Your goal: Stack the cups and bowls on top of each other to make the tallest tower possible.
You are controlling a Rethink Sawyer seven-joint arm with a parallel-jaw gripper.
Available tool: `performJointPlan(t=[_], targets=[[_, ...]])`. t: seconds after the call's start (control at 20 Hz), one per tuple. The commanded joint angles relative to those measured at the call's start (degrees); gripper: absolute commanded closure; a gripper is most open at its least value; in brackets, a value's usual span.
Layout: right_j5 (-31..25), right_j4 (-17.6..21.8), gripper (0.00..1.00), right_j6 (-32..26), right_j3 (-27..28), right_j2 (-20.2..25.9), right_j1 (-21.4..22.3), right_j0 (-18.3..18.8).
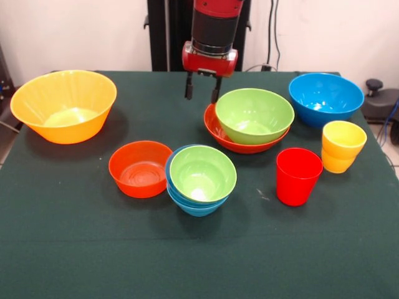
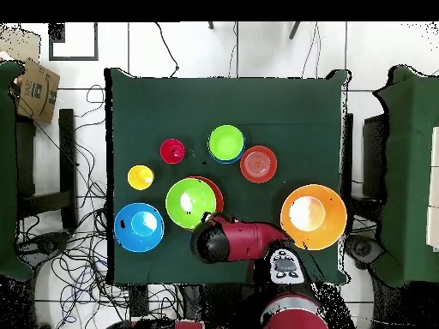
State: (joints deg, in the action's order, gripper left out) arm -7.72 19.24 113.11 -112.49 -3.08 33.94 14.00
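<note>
Green cloth table (image 1: pixel 62 249) | landmark red cup (image 1: pixel 298 175): yellow cup (image 1: pixel 341 146) just right, blue bowl (image 1: pixel 325 98) behind, green-in-blue bowls (image 1: pixel 201 179) left, green-in-red bowls (image 1: pixel 252 118) behind-left | gripper (image 1: pixel 202 88) parted, empty, above cloth beside green-in-red bowls.

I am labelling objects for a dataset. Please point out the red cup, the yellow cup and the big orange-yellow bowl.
red cup (image 1: pixel 298 176), front view, on its outer wall.
yellow cup (image 1: pixel 343 146), front view, on its stepped outer wall.
big orange-yellow bowl (image 1: pixel 62 128), front view, on its outer wall.
</note>
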Motion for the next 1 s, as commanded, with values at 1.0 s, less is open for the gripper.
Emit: performJointPlan(t=[1.0], targets=[[11.7,-0.7,0.0,6.9,2.8,0.3,-10.7,0.2]])
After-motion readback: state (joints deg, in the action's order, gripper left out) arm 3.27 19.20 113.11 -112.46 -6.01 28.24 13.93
